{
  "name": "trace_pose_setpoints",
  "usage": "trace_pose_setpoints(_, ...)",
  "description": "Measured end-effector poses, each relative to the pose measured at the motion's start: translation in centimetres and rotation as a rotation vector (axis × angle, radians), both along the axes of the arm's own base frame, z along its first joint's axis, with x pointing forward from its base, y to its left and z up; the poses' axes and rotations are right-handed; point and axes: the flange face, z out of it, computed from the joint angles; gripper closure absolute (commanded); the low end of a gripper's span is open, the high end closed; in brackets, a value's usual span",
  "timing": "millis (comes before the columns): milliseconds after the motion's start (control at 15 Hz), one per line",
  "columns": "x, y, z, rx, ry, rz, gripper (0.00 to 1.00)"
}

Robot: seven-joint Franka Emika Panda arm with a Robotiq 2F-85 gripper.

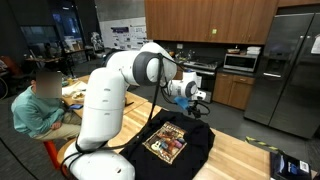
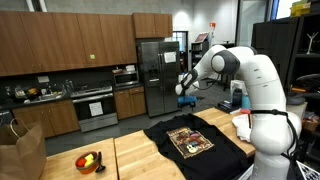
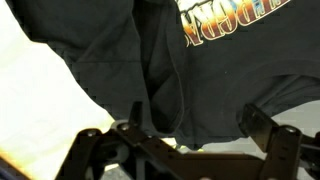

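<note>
Black T-shirt [image 2: 195, 140] flat on wooden table [image 2: 140, 160], claw [image 2: 183, 88] wide and empty above it; bowl [image 2: 88, 161] of yellow-red bits apart.

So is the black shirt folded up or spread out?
Spread out. The black shirt lies flat on the wooden table with its picture facing up in both exterior views; the wrist view shows some creases.
</note>
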Motion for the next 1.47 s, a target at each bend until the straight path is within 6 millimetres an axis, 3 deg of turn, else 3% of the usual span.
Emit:
trace_pose_setpoints(267, 1.7, -2.1, -0.3, 0.132, 0.061, 0.008, 0.00)
trace_pose_setpoints(533, 3.5, -4.1, -0.8, 0.052, 0.048, -0.035, 0.00)
trace_pose_setpoints(867, 4.0, -3.9, -1.1, 0.032, 0.045, -0.044, 0.00)
trace_pose_setpoints(1133, 3.8, -4.4, -1.3, 0.053, 0.065, 0.057, 0.00)
trace_pose_setpoints(1467, 3.1, -8.9, -0.1, 0.073, 0.109, 0.277, 0.00)
